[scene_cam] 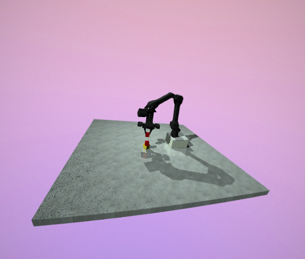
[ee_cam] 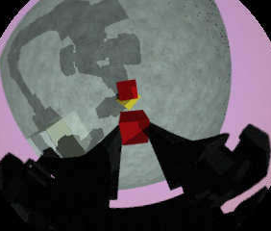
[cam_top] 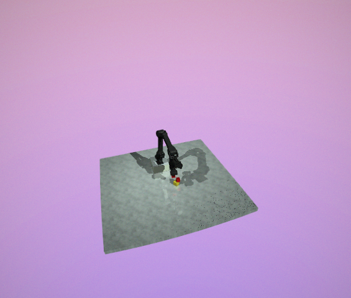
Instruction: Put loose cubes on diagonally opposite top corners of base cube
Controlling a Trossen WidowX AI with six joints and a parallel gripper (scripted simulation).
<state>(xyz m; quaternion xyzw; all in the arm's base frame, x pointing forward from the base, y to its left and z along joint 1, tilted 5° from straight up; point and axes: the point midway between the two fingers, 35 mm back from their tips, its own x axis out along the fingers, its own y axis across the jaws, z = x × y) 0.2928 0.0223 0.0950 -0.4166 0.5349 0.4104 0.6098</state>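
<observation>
The yellow base cube [cam_top: 176,184] [scene_cam: 144,146] [ee_cam: 130,103] stands on the grey slab. One red cube [cam_top: 177,179] [scene_cam: 147,143] [ee_cam: 126,89] rests on top of it, off-centre over one side; in the wrist view it hides part of the yellow top. My gripper [scene_cam: 147,134] [ee_cam: 134,126] is shut on the other red cube [cam_top: 173,176] [scene_cam: 147,135] [ee_cam: 134,133] and holds it in the air. In the exterior view the held cube is above the base cube with a clear gap of height. In the top view the arm hides the fingertips.
The grey slab [cam_top: 130,208] [scene_cam: 104,178] carries everything. The arm's pale mounting block [cam_top: 166,167] [scene_cam: 179,143] [ee_cam: 61,136] stands behind the cubes in the top view and to their right in the exterior view. Arm shadows fall across the slab near the cubes.
</observation>
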